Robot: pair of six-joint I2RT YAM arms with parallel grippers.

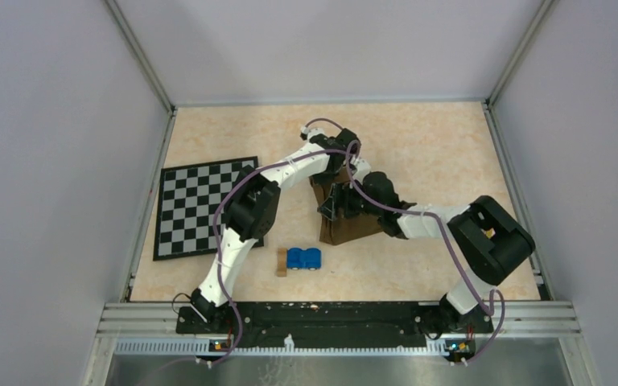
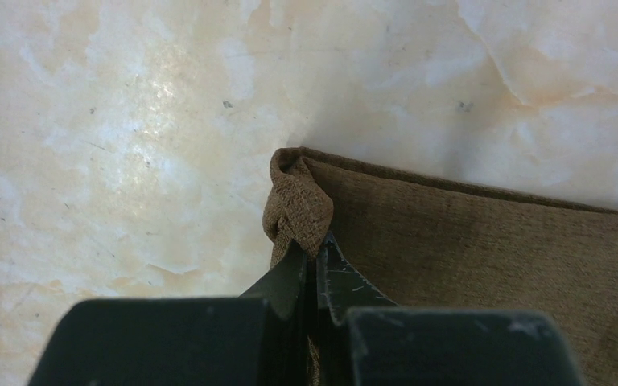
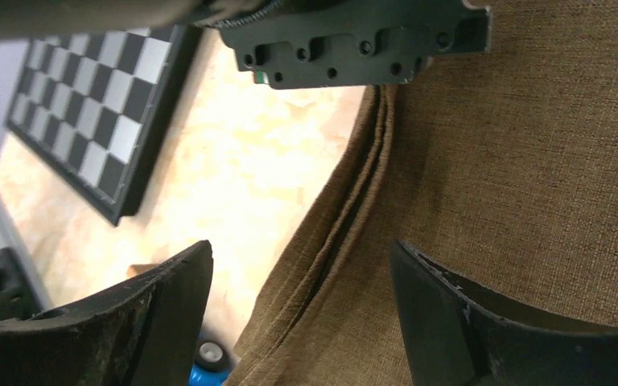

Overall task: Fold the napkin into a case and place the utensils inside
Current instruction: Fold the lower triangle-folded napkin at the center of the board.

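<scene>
Across the pale marbled desk (image 1: 418, 145) you have the checkered mat (image 1: 201, 201) lying at the left. The napkin (image 1: 344, 232) lies folded near the middle, just right of the mat. From above, both arms crowd over the cloth and hide how it is gripped; your wrist cameras settle that. Your left end effector (image 2: 315, 251) is clamped tight on a corner of the napkin. The fabric bunches into a small curl at its tips while the rest lies flat on the desk. Your right end effector (image 3: 299, 265) stands wide, its fingers straddling the napkin's side edge; whether they touch the cloth you cannot tell. Both wrist views show the stacked layers of the fold. Toward the arm bases, a blue toy car (image 1: 304, 258) sits just beside a small wooden block (image 1: 282, 262), near the napkin's near edge.
</scene>
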